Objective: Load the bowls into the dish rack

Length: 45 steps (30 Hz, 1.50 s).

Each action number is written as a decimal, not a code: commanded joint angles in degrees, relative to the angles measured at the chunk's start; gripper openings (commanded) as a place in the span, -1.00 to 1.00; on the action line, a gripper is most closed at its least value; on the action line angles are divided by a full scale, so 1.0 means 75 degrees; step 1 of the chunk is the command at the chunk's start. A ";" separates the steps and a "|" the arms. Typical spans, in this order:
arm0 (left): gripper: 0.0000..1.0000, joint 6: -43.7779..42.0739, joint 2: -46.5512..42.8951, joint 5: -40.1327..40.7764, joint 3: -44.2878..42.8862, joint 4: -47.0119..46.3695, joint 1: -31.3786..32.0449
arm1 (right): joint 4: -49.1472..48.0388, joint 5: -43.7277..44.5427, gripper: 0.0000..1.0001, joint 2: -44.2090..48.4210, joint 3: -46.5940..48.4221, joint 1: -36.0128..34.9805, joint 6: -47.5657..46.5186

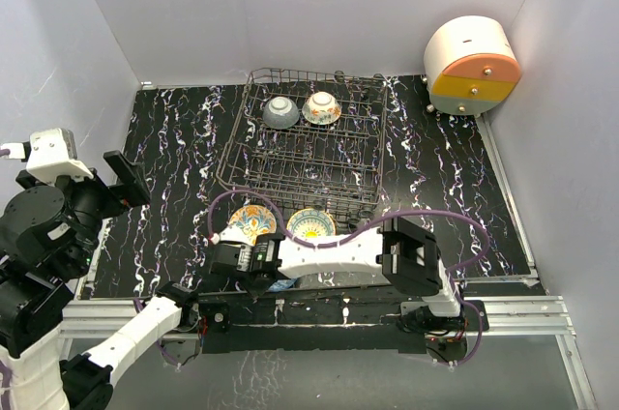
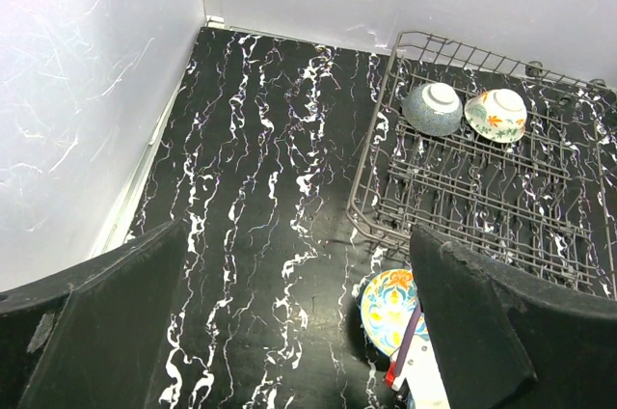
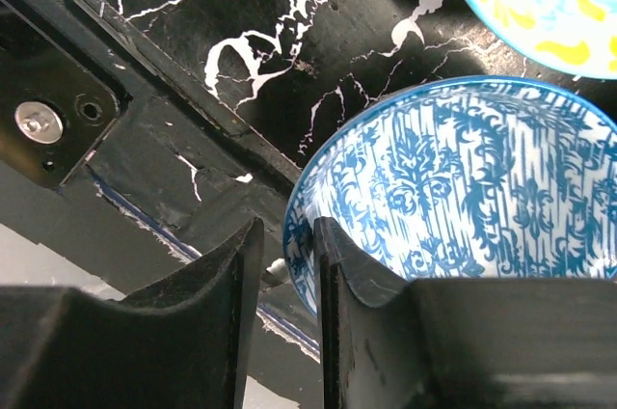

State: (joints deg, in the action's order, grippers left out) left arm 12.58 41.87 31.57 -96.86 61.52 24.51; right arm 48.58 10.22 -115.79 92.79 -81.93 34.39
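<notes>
The dark wire dish rack (image 1: 235,154) stands at the back middle and also shows in the left wrist view (image 2: 378,139). In its far row a speckled grey bowl (image 1: 280,112) (image 2: 434,108) sits upside down beside the orange-green floral bowl (image 1: 321,107) (image 2: 496,115). The orange-blue floral bowl (image 1: 251,221) (image 2: 386,308) and the yellow sunflower bowl (image 1: 311,224) lie on the table in front of the rack. My right gripper (image 1: 261,275) (image 3: 289,235) is closing on the rim of the blue bowl (image 3: 463,187) over the table's front edge, one finger inside it. My left gripper (image 1: 121,178) (image 2: 299,332) is open and empty at the left.
A round white, orange and yellow drawer unit (image 1: 472,67) stands at the back right. White walls close in three sides. The black table-edge frame (image 3: 145,139) lies under the blue bowl. A purple cable (image 1: 218,207) arcs over the front bowls.
</notes>
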 commanded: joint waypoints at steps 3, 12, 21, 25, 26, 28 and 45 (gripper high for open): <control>0.94 -0.0084 -0.0125 0.0126 0.0108 -0.0098 0.0025 | 0.0339 0.0531 -0.53 -0.0210 0.0220 -0.0184 0.0212; 0.94 -0.0265 -0.0218 0.0241 0.0045 -0.0217 0.0025 | 0.0522 0.0732 -0.85 0.0339 0.1089 -0.0311 0.0148; 0.94 -0.0248 -0.0198 0.0253 -0.0207 -0.0077 0.0025 | -0.0279 -0.0521 -0.85 0.1808 0.2054 0.0408 0.1001; 0.94 -0.0227 -0.0206 0.0247 -0.0246 -0.0075 0.0025 | -0.1944 -0.1189 -0.84 0.3277 0.0689 0.1859 0.1564; 0.94 -0.0224 -0.0195 0.0218 -0.0262 -0.0086 0.0025 | -0.2502 -0.1420 -0.85 0.3607 0.0277 0.2336 0.1682; 0.93 -0.0207 -0.0149 0.0135 -0.0286 -0.0137 0.0025 | -0.3641 -0.1984 -0.84 0.4161 -0.0533 0.3300 0.1816; 0.93 0.0161 0.0249 -0.0314 0.0029 -0.0583 0.0025 | -1.3165 -0.6230 -0.83 0.1631 -0.2607 0.9301 0.5836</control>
State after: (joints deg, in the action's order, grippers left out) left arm 12.93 42.24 29.91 -97.27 58.63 24.51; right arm -22.85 -28.75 -98.48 70.85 -16.75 67.20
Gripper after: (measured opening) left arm 0.967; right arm 0.109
